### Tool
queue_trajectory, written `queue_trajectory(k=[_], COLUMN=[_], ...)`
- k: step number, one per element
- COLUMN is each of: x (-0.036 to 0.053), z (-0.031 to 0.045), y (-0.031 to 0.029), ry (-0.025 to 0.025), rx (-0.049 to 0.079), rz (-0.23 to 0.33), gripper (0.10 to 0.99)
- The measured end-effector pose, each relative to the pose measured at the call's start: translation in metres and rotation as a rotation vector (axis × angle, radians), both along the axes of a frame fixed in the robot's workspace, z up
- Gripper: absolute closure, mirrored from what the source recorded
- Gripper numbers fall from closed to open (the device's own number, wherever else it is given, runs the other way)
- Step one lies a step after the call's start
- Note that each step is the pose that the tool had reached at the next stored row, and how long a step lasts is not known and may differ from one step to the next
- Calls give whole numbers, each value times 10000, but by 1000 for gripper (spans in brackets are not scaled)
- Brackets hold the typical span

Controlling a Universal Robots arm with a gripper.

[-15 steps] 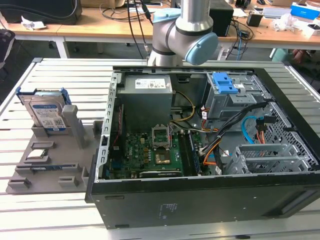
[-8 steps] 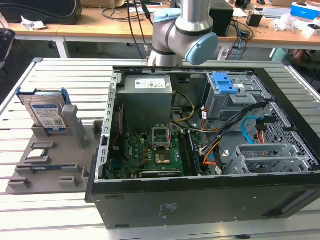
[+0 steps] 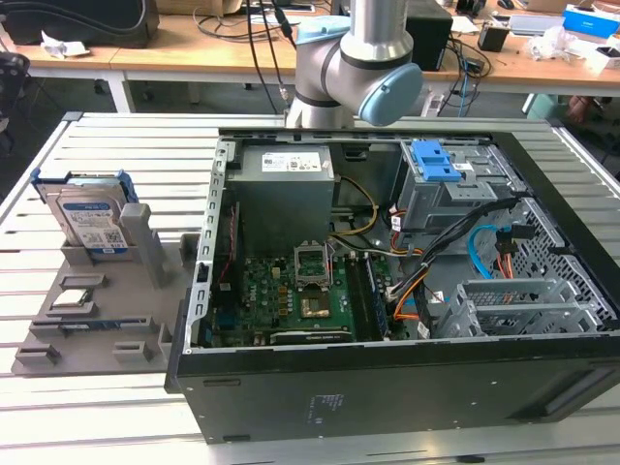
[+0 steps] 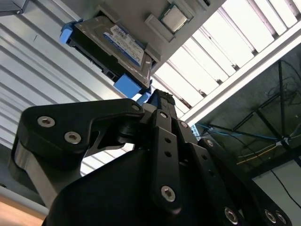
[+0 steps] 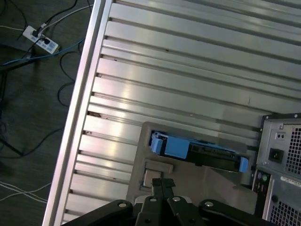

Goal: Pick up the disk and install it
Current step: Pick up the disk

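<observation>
Disk (image 3: 90,219) upright in grey holder (image 3: 145,242)

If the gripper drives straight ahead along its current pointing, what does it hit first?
Ahead of the gripper, most likely the disk, at its blue bracket, standing in the grey holder. Depth is unclear; the holder itself might come first.

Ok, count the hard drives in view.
1: the disk stands on edge in the grey holder at the exterior view's left, outside the case. Others may hide in its bays.
</observation>
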State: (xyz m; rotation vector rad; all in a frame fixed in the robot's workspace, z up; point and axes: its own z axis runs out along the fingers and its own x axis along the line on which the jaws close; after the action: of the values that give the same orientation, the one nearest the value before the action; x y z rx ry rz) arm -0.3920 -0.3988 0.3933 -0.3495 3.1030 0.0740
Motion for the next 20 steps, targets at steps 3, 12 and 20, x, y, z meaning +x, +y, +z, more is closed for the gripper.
queue_trajectory(k=[3, 12, 20], x=[0, 0, 0], z=[0, 0, 0], y=[0, 0, 0], ry=[0, 0, 0], rx=[0, 0, 0], rz=[251, 987, 1638], gripper=[980, 980, 980])
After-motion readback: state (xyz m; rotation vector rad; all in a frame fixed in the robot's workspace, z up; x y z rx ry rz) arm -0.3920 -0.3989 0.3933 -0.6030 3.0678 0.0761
